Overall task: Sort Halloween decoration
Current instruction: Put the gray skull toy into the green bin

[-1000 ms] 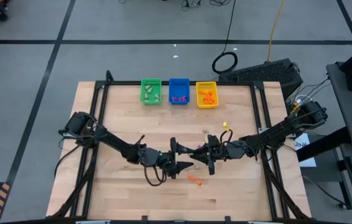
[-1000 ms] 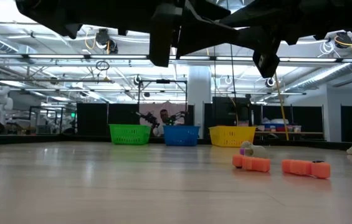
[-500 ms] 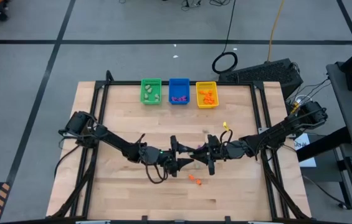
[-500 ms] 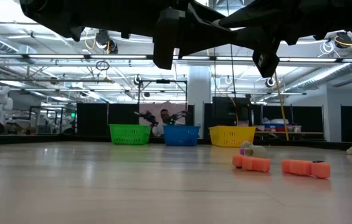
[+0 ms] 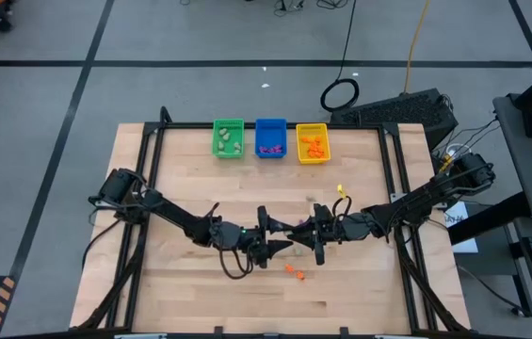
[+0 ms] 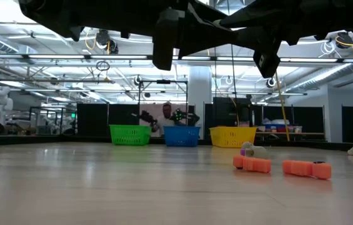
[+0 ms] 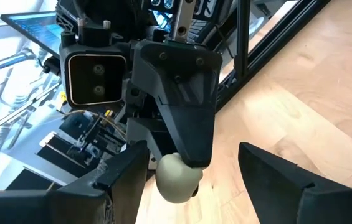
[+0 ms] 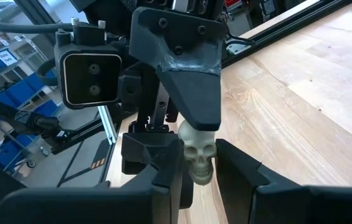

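My right gripper [image 8: 197,180] clamping a small pale greenish-beige plastic skull [image 8: 197,157] above mid-table, my left gripper [image 7: 191,186] meeting it, jaws wide around that skull, two orange trinkets [image 5: 293,271] on the wooden table [image 5: 360,292] below, green, blue, yellow bins [image 5: 270,139] far back.

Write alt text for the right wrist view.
A pale skull trinket sits pinched between the right end effector fingers, with the left end effector facing it just above, over the wooden table.
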Tool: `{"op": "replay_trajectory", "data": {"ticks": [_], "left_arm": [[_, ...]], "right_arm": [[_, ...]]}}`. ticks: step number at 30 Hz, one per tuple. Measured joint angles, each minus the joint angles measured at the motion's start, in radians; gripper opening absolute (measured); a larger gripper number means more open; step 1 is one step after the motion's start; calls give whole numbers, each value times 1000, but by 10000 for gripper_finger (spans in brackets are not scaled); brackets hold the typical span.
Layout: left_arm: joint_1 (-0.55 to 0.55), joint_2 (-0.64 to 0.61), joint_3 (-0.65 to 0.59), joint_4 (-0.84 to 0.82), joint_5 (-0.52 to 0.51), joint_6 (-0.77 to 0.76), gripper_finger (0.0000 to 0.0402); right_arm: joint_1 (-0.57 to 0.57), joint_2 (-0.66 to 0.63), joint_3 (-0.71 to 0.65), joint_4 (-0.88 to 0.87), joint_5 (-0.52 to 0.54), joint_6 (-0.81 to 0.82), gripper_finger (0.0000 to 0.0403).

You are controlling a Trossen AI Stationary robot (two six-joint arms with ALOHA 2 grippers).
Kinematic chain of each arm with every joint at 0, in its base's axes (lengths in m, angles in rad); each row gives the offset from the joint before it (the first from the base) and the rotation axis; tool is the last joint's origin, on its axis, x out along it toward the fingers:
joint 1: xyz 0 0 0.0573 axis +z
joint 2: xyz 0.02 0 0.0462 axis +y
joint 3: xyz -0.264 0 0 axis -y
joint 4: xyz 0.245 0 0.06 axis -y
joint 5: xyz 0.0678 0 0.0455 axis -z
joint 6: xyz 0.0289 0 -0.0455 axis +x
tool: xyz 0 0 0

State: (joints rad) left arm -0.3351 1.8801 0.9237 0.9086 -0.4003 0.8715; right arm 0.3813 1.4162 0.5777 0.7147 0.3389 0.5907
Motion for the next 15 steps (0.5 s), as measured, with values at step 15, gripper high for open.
{"op": "replay_trajectory", "data": {"ticks": [15], "left_arm": [[0, -1, 0, 4, -2, 6, 140]], "right_arm": [[0, 0, -1, -2, -1, 0, 70]]}}
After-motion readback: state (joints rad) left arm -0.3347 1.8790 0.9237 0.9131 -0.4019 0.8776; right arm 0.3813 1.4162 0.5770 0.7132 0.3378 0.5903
